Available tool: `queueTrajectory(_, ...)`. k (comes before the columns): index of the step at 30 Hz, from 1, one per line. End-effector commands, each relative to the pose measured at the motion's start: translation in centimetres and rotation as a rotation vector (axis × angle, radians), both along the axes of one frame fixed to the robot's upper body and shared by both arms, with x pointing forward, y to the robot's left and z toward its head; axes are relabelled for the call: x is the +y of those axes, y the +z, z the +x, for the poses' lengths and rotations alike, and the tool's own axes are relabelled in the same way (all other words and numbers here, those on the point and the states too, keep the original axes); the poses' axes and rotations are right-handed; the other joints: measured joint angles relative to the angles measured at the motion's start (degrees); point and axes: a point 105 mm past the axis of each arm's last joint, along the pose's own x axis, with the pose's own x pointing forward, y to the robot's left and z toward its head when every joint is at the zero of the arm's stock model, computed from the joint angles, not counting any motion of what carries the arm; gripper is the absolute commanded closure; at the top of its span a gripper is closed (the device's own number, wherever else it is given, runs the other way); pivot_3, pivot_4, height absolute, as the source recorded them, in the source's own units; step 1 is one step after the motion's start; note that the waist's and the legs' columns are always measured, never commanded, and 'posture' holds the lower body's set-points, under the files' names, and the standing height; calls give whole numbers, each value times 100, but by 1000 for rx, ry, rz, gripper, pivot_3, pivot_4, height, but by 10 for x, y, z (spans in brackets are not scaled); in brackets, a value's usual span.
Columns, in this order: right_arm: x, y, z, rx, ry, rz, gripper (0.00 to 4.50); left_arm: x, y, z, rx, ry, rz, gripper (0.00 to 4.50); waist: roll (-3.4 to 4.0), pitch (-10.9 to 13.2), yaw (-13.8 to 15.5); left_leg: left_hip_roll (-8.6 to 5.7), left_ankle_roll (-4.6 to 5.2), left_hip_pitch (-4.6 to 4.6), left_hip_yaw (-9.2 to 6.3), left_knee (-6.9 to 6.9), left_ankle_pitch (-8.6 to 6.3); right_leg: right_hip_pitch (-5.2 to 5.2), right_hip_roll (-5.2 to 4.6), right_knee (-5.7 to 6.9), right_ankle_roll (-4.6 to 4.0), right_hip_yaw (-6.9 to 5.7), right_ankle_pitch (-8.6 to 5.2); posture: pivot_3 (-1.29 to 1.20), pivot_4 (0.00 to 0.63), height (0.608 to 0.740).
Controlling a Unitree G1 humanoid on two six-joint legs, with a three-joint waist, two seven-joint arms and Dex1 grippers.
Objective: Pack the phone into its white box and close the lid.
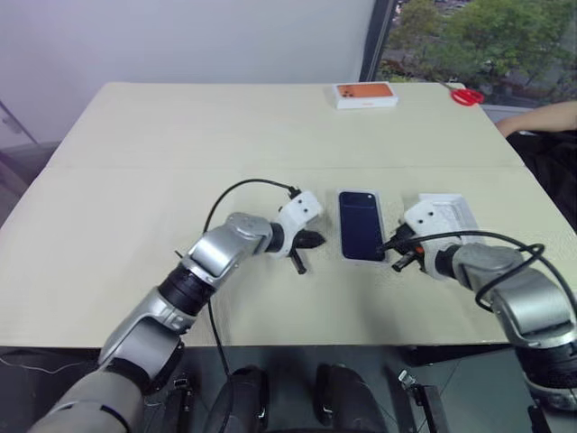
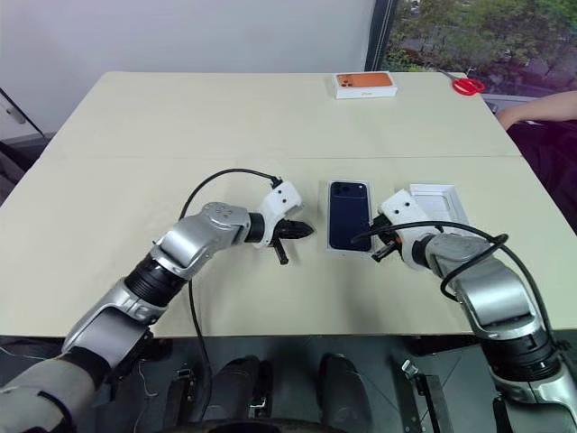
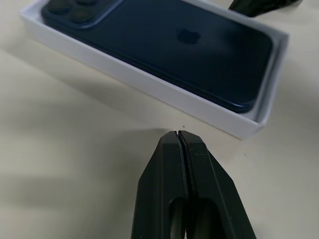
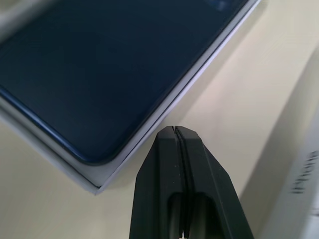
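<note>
The dark blue phone (image 1: 361, 224) lies flat inside the white box (image 3: 149, 85) near the middle of the table, its camera cluster at the far end. My left gripper (image 3: 177, 133) is shut and empty. It rests low over the table just left of the box, pointing at its side wall. My right gripper (image 4: 173, 129) is also shut and empty, and sits close to the box's near right corner. The lid (image 2: 439, 202) lies on the table to the right of the box, hollow side up, partly hidden behind my right hand.
An orange-topped box (image 1: 365, 94) sits at the far edge of the table, with red scissors (image 1: 467, 96) to its right. A person's arm (image 1: 541, 117) rests at the far right. The tan tabletop (image 1: 135, 180) is bare on the left.
</note>
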Motion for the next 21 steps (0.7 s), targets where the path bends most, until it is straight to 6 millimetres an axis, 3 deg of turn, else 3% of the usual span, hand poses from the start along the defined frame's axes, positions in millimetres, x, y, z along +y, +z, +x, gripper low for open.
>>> queueTrajectory(1, 4, 6, 7, -42, -2, -2, 4500, -15, 2, -5, -59, -86, 45, 4441, 0, 0, -4, 0, 0, 0, 0, 0, 0, 0, 2, 0, 12, -2, 7, 0, 150, 740)
queueTrajectory(8, 18, 9, 4, -43, 45, 45, 4500, -26, -3, -23, 34, -176, 18, 4441, 0, 0, -9, 6, 3, 1, -1, 0, -2, -1, 10, 2, 17, -2, 9, 0, 150, 740)
queueTrajectory(12, 23, 11, -3, -36, 87, 48, 4500, -30, 5, -29, 99, -195, -44, 4441, 0, 0, -7, 6, 3, 1, 0, 1, -2, -1, 10, 3, 18, -2, 9, 0, 150, 740)
queueTrajectory(21, 38, 6, -35, 30, 201, 50, 4500, -21, 5, -48, 165, -274, -50, 4441, 2, -1, -6, 7, 6, 2, -3, 1, -3, -1, 11, 6, 20, -2, 8, 0, 150, 740)
